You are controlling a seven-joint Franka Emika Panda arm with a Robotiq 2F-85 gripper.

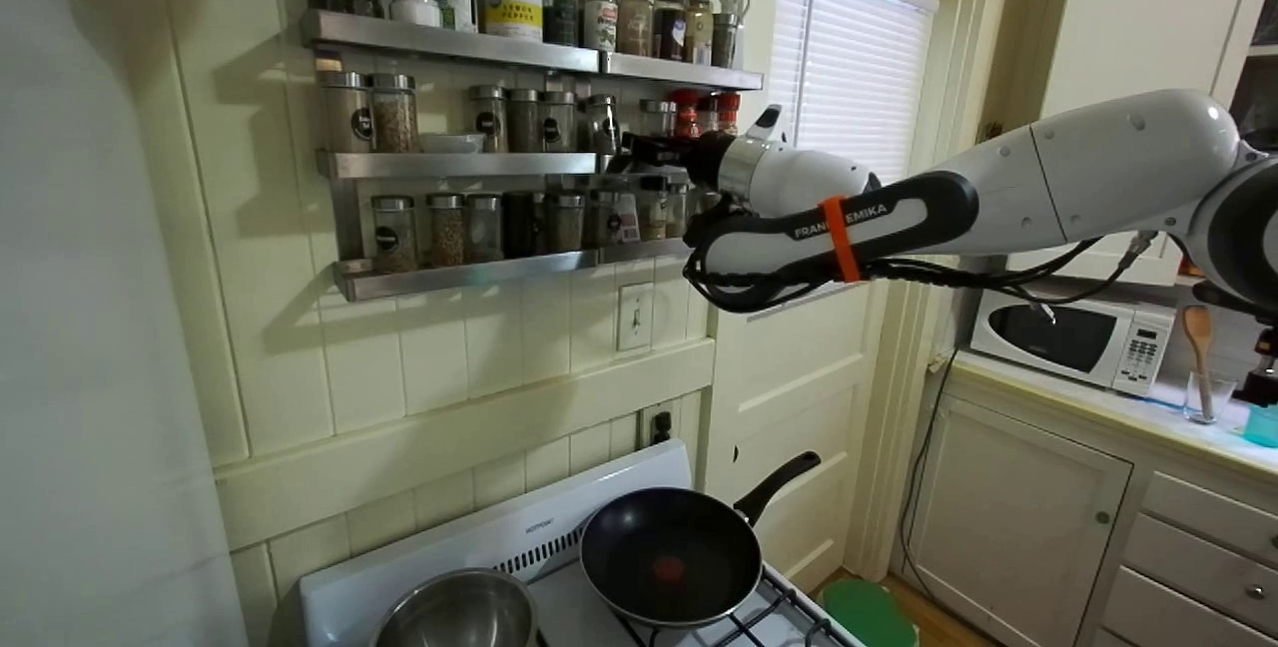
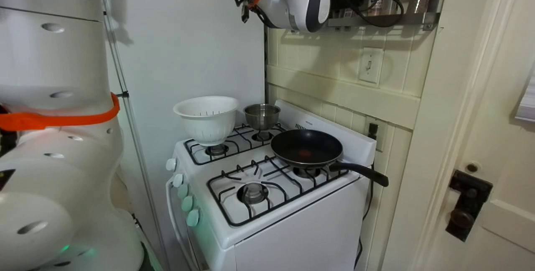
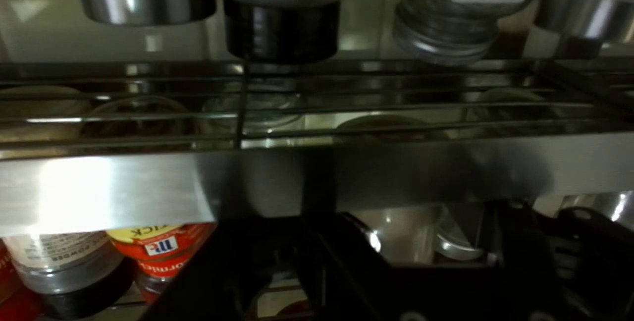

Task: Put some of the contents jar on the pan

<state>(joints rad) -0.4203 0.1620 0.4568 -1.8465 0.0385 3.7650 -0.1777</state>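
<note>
The black frying pan [image 1: 671, 547] sits on the stove with nothing visible in it; it also shows in an exterior view [image 2: 307, 147], handle toward the door. Several lidded jars stand on the wall shelves. My gripper [image 1: 629, 153] is at the middle shelf, just right of a steel-lidded jar with a dark label [image 1: 602, 123]. In the upside-down wrist view my dark fingers [image 3: 416, 232] stand apart, with a pale jar [image 3: 408, 234] showing in the gap behind the shelf rail. Whether the fingers touch a jar is hidden. The fingertips are out of sight in the exterior view over the stove.
The middle shelf's metal rail [image 3: 124, 187] crosses close in front of my fingers. Red-capped McCormick jars [image 3: 163, 249] stand beside the gripper. A top shelf [image 1: 459, 43] is above, a lower one [image 1: 479, 273] below. A steel pot [image 2: 262, 117] and white colander [image 2: 207, 122] stand on the stove.
</note>
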